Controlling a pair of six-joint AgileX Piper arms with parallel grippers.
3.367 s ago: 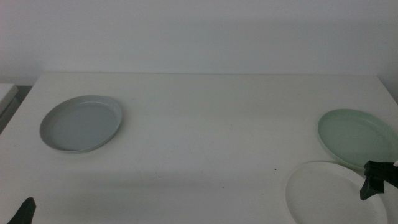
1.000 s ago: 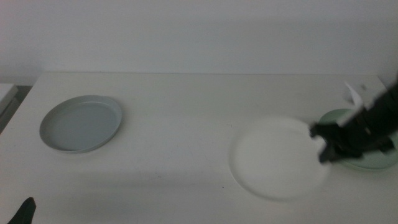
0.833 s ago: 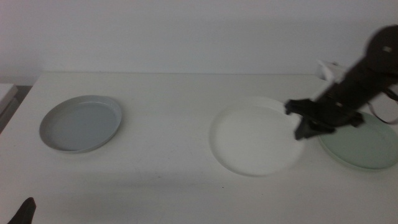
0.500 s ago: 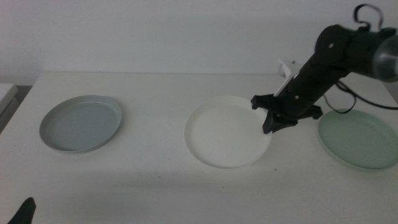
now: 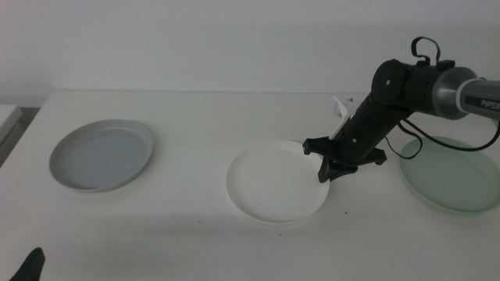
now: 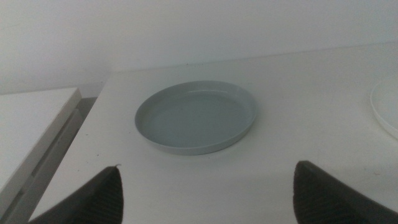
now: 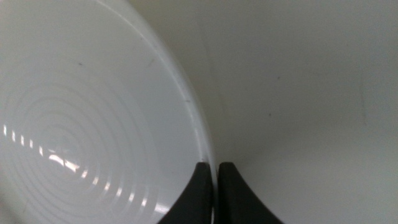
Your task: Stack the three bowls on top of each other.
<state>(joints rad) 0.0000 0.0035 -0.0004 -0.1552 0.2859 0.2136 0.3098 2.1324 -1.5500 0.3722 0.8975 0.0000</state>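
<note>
The white bowl (image 5: 275, 183) sits in the middle of the table. My right gripper (image 5: 326, 166) is shut on its right rim; the right wrist view shows the jaws pinching the white rim (image 7: 198, 127). The pale grey-blue bowl (image 5: 101, 154) lies at the far left and sits in the middle of the left wrist view (image 6: 196, 116). The mint green bowl (image 5: 451, 172) lies at the far right, beside the right arm. My left gripper (image 6: 205, 193) is open and empty, raised over the table's front left, short of the grey-blue bowl.
The white table (image 5: 203, 117) ends at a white wall behind. A pale ledge (image 5: 8, 117) lies past the table's left edge. A cable (image 5: 422, 47) loops over the right arm.
My right gripper has dragged the white bowl from the front right corner leftward to the table's middle. The left arm and the other two bowls have not moved.
</note>
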